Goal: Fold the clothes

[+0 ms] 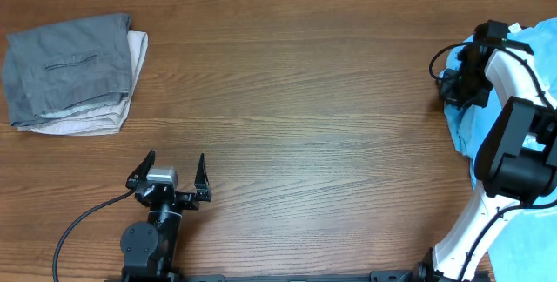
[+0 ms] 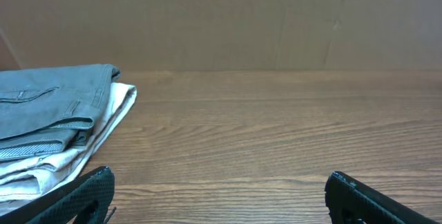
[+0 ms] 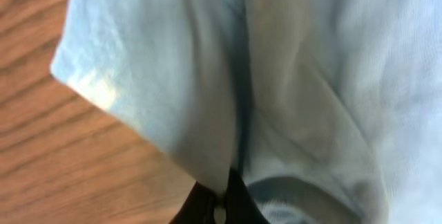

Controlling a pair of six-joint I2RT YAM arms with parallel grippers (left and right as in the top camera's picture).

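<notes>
— Step in hand?
— Pickup, I judge. The right jaws are pinched shut on a fold of the light blue T-shirt [image 3: 311, 79], which lies bunched at the right edge of the bench [image 1: 305, 99].
— And the left jaws?
— Spread wide, empty, well apart from it, near the folded grey stack [image 1: 70, 64].
— Next?
— Likely drawing the shirt toward the middle and spreading it flat.

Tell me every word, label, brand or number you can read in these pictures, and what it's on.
No text can be read in any view.
light blue T-shirt: no print shows on the cloth that is visible.
folded grey trousers: no label or tag visible.
cream garment under them: nothing written.
</notes>
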